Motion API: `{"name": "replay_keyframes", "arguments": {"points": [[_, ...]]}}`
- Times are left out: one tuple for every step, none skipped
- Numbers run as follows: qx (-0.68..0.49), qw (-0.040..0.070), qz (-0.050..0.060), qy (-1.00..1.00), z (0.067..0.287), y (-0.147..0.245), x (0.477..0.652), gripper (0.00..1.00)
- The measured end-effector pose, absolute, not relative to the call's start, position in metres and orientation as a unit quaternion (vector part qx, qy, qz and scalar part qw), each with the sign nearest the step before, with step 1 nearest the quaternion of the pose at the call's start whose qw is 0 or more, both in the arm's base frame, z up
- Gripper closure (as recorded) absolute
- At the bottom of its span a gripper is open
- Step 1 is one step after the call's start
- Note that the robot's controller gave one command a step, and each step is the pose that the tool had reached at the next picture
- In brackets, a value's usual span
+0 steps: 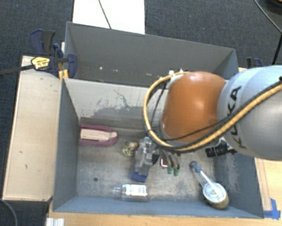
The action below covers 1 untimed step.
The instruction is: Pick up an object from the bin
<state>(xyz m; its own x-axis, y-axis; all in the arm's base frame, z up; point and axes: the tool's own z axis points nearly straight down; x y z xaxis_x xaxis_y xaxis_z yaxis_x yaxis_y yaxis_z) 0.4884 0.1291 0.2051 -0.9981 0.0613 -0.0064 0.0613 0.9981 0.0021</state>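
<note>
My gripper hangs below the arm's orange cover, over the middle of the bin floor. Directly beneath its lower end lies a small blue block; whether it touches the block is unclear. A small gold and white trinket lies just left of the gripper. A few dark pens with green and red tips lie just to its right. A clear little bottle with a white label lies on its side near the front wall.
A purple and pink stapler-like thing lies at the left, near the back wall. A blue-handled tool with a round silver and brass head lies at the front right. The arm and its cover hide the bin's back right.
</note>
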Motion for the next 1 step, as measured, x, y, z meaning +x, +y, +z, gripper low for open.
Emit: {"name": "replay_keyframes", "arguments": {"points": [[0.032, 0.002, 0.001, 0.999, 0.2038, 0.1288, 0.4877, 0.0]]}}
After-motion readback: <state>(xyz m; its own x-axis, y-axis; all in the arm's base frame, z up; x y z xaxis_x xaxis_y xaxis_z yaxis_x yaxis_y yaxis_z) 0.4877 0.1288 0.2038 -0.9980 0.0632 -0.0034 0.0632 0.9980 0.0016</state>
